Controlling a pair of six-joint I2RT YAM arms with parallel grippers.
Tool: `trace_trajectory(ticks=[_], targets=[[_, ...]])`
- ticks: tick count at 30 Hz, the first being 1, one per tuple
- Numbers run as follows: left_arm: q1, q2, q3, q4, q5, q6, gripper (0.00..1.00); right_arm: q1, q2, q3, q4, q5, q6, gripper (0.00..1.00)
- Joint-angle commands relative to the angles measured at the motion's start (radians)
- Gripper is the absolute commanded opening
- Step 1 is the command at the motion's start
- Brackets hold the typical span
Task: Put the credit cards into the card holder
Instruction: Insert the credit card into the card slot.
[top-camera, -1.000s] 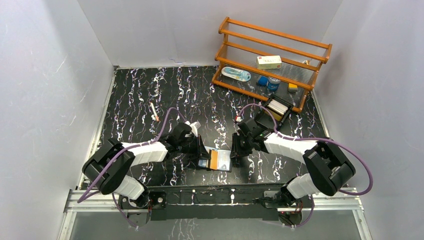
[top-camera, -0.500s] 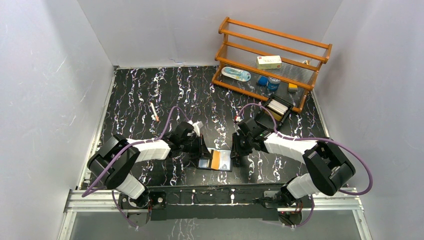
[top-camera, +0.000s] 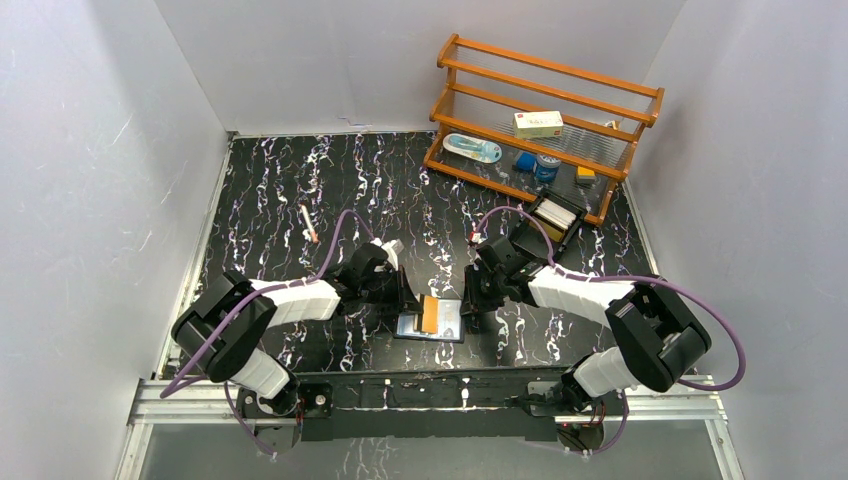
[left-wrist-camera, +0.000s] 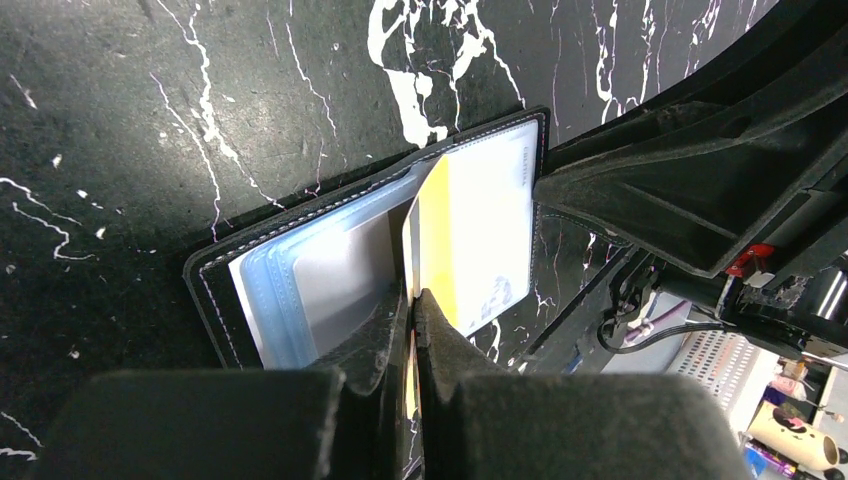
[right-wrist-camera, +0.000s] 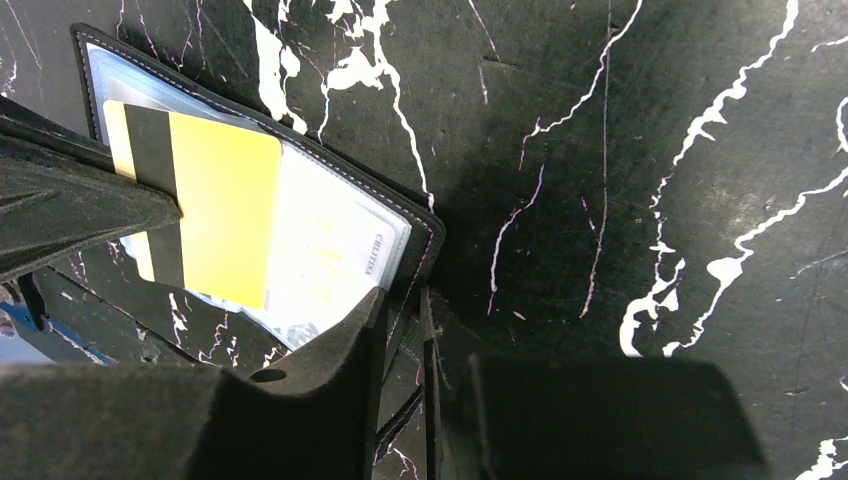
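Observation:
The black card holder (top-camera: 432, 322) lies open on the table near the front edge, its silvery-blue pockets facing up. My left gripper (top-camera: 405, 296) is shut on a tan-orange credit card (top-camera: 428, 314) and holds it edge-on over the holder's middle fold. In the left wrist view the gripper (left-wrist-camera: 413, 300) pinches the card (left-wrist-camera: 438, 235) above the holder (left-wrist-camera: 215, 285). My right gripper (top-camera: 468, 302) is shut on the holder's right edge. In the right wrist view the gripper (right-wrist-camera: 402, 315) clamps the holder (right-wrist-camera: 425, 235) beside the orange card (right-wrist-camera: 225, 215). A white card (right-wrist-camera: 330, 265) sits in the right pocket.
A black open-topped box (top-camera: 557, 218) with pale cards stands behind the right arm. A wooden rack (top-camera: 545, 125) with small items fills the back right. A thin white stick (top-camera: 309, 223) lies at mid-left. Grey walls close the sides.
My left gripper has shifted a little, and the orange card has tipped from lying flatter over the holder to standing more edge-on. The right gripper has stayed put on the holder's edge.

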Motion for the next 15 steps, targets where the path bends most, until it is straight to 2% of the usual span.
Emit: trace_trajectory(ticks=[1,15], targets=[[0.000,0.022,-0.015,-0.017,-0.047,0.063,0.00,0.007,0.025,-0.041,-0.002,0.050,-0.023,0.27],[0.000,0.040,-0.064,0.061,0.056,0.049,0.00,0.007,0.042,-0.038,0.009,0.043,-0.008,0.27]])
